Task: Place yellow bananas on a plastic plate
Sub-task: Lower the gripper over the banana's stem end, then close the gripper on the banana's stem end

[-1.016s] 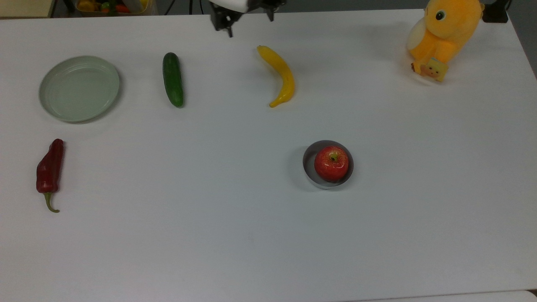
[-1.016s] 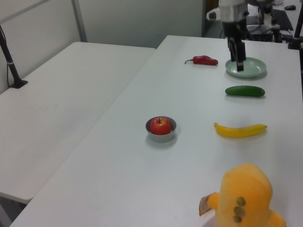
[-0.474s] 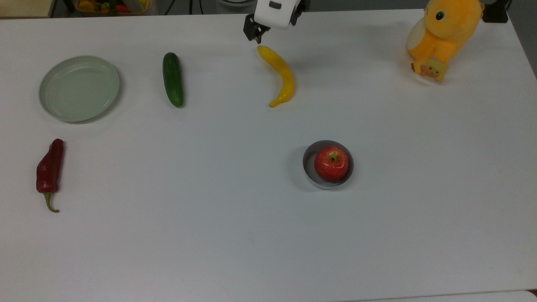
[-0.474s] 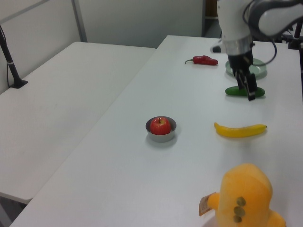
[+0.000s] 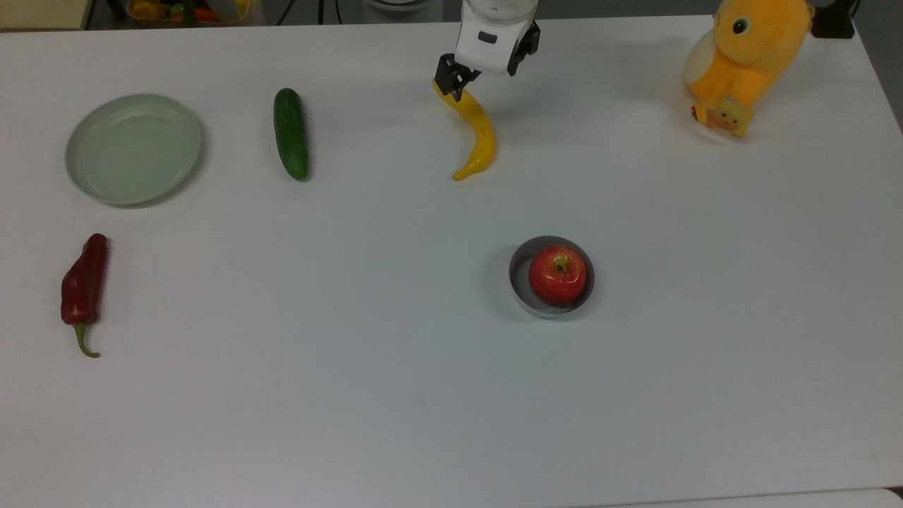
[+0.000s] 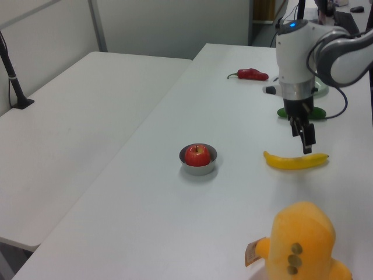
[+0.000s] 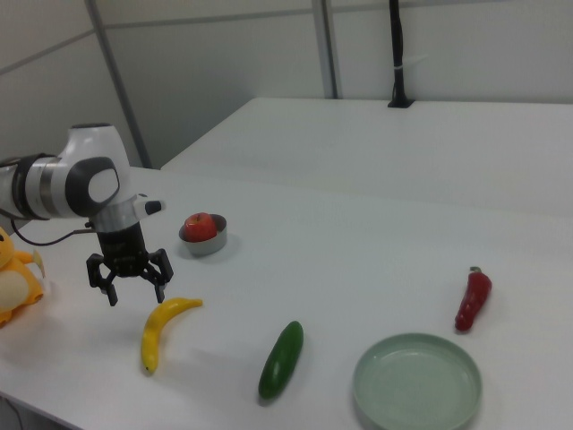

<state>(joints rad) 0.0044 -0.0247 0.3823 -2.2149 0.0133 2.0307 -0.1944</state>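
The yellow banana (image 5: 478, 134) lies curved on the white table, far of centre in the top view; it also shows in the left view (image 6: 294, 161) and the right view (image 7: 161, 330). My gripper (image 5: 457, 83) hangs open just over the banana's far end, fingers pointing down and holding nothing. In the right view the gripper (image 7: 136, 291) is a little above and to the left of the banana. In the left view the gripper (image 6: 306, 146) is above it. The pale grey-green plastic plate (image 5: 132, 149) sits at the top view's far left, bare (image 7: 416, 383).
A dark green cucumber (image 5: 291, 134) lies between the plate and the banana. A red pepper (image 5: 83, 282) sits nearer than the plate. A red apple (image 5: 557, 274) rests in a small grey metal dish (image 5: 517, 271). An orange plush toy (image 5: 744, 56) stands at the far right.
My gripper moved to the top view's right from the table's far edge and came down over the banana's far end. Nothing on the table has shifted.
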